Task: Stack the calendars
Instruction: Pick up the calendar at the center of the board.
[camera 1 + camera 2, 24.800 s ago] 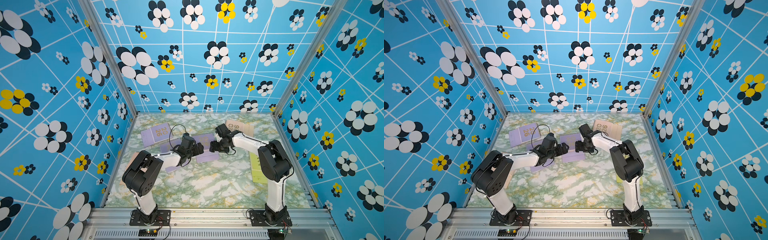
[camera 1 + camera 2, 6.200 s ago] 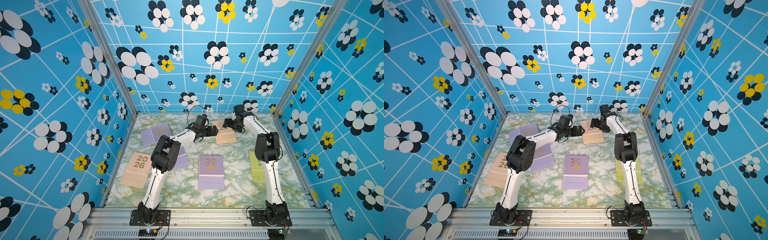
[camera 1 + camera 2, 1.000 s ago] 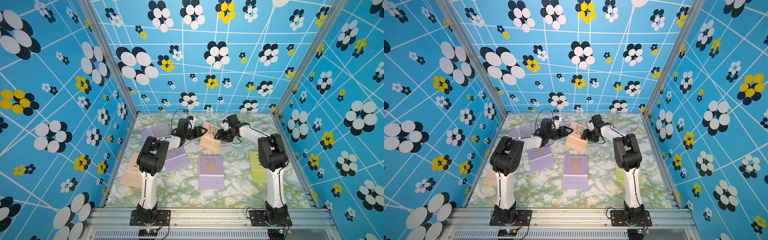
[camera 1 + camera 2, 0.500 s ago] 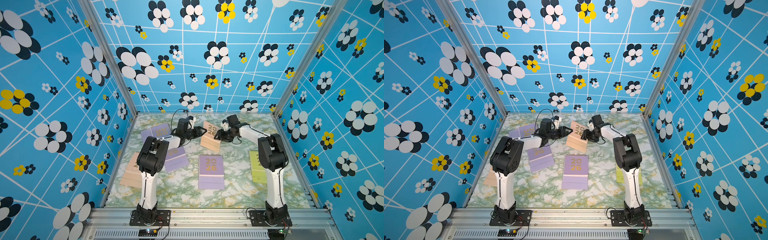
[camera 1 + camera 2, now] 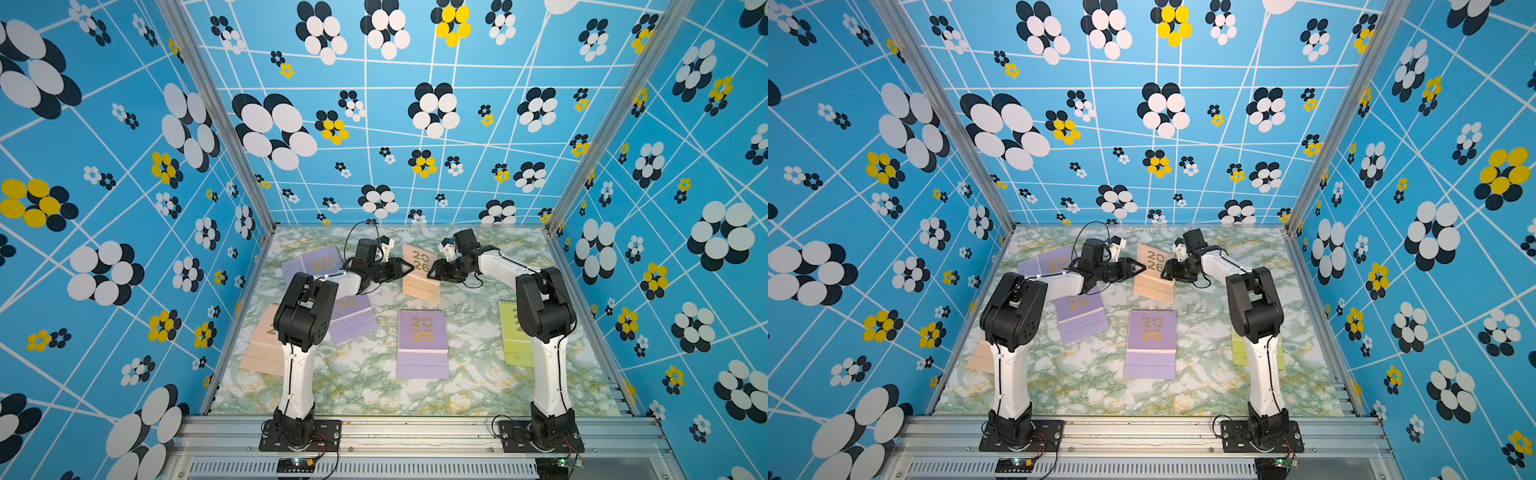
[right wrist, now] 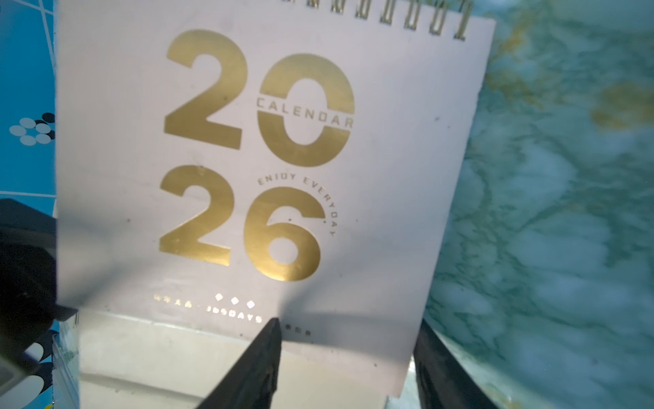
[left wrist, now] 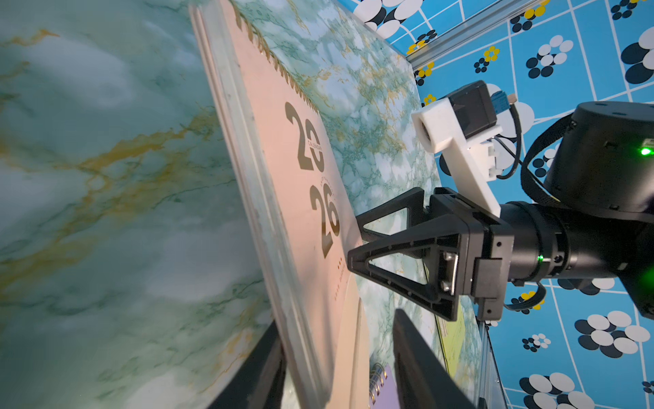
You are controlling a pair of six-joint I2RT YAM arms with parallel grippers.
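A peach calendar (image 5: 420,270) with gold "20 26" hangs tilted over the back middle of the table, between my two grippers. My right gripper (image 5: 434,272) is shut on its lower right corner, one finger on the cover (image 6: 262,354) and one behind the edge. My left gripper (image 5: 405,268) is open and straddles the opposite edge (image 7: 339,318); one finger touches the underside, the other stands apart from the cover. Three lavender calendars (image 5: 316,262) (image 5: 353,318) (image 5: 422,340), another peach one (image 5: 264,349) and a yellow-green one (image 5: 513,336) lie flat.
The marble table (image 5: 374,390) is boxed in by blue flowered walls with metal corner posts (image 5: 552,226). Both arm bases (image 5: 297,432) stand on the front rail. The left arm passes over a lavender calendar and the right arm over the yellow-green one.
My left gripper's jaws have narrowed around the peach calendar's edge. In the last second both arms and the calendar have hardly moved, and the right grip is unchanged.
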